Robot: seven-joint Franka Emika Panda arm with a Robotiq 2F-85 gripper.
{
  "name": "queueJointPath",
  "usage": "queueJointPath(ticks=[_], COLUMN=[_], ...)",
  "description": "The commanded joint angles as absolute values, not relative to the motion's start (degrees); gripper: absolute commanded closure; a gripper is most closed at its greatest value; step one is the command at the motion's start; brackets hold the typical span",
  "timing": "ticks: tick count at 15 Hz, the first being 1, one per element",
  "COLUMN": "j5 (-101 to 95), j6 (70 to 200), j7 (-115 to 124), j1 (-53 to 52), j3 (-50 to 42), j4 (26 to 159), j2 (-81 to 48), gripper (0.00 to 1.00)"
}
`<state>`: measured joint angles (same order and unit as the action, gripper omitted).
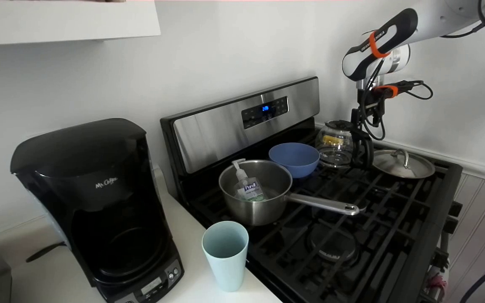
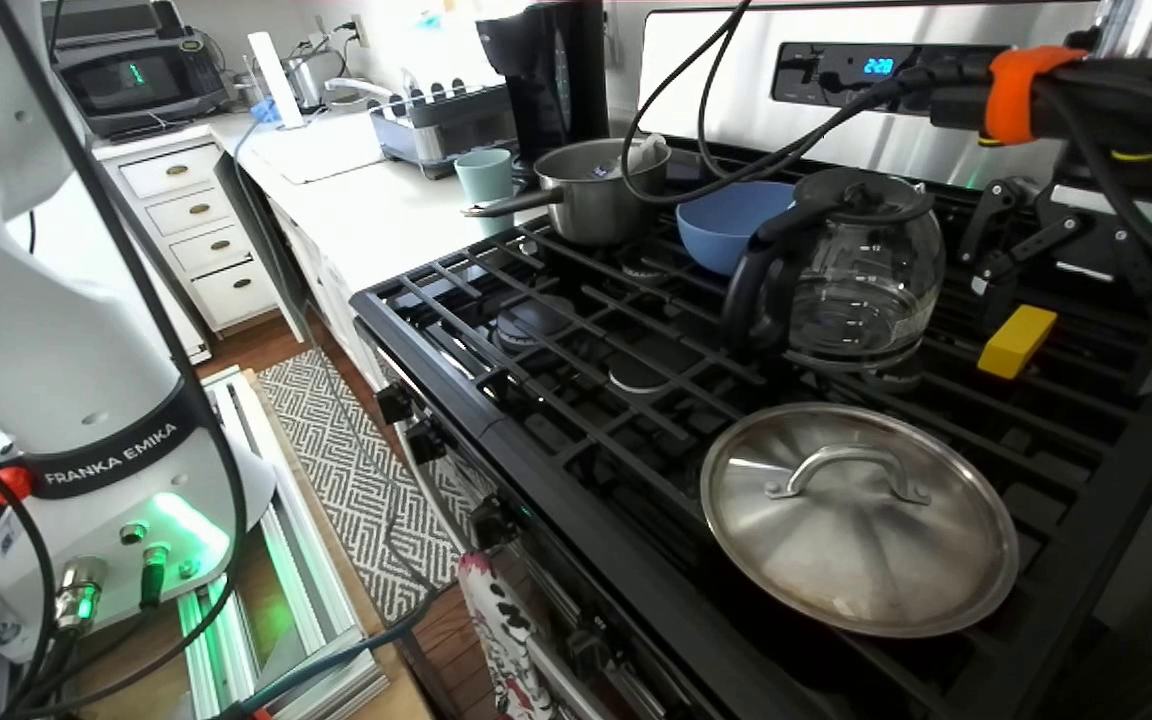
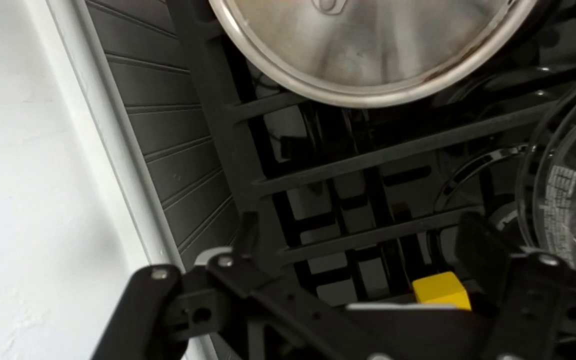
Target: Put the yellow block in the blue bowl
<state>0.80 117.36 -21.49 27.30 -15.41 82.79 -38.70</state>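
Nearest in an exterior view, the steel lid point(image 2: 826, 560) lies on the stove grate point(image 2: 586, 440); the wrist view cuts off part of it. Beyond it, to the right, the yellow block point(image 2: 1018, 342) rests on the grate, and in the wrist view the gripper point(image 3: 363, 237) hides part of it. The gripper is spread wide, its fingers point(image 3: 483, 255) well apart, with the block showing nearer the right-hand one there; whether they touch it cannot be told. Left of the block, the glass carafe point(image 2: 866, 290) hides part of the blue bowl point(image 2: 726, 235) farther on, and in an exterior view the carafe's black handle point(image 1: 365, 147) merges with the black gripper, leaving the fingertips hard to make out. A cable point(image 2: 896, 88) loops past the steel saucepan point(image 2: 586, 215), whose rim hides part of the bottle point(image 1: 250, 189) inside. Farther still come the pale-blue cup point(image 2: 484, 175) and the coffee maker point(image 2: 546, 90), its top cut off. For moving, the white wall point(image 3: 43, 150) closes the left in the wrist view, bare grate lies between lid and block, and the carafe stands between block and bowl.
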Motion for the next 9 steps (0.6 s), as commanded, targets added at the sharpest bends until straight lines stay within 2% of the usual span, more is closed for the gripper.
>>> queueJointPath(ticks=[1,9], j5=[0.0,3.2], j6=[117.5,117.5], j7=[-23.2,-31.2], j1=[28.6,31.7], j3=[-13.5,-8.6], j4=[82.3,74.9], j2=[-38.8,-44.0], gripper=[0.00,0.00])
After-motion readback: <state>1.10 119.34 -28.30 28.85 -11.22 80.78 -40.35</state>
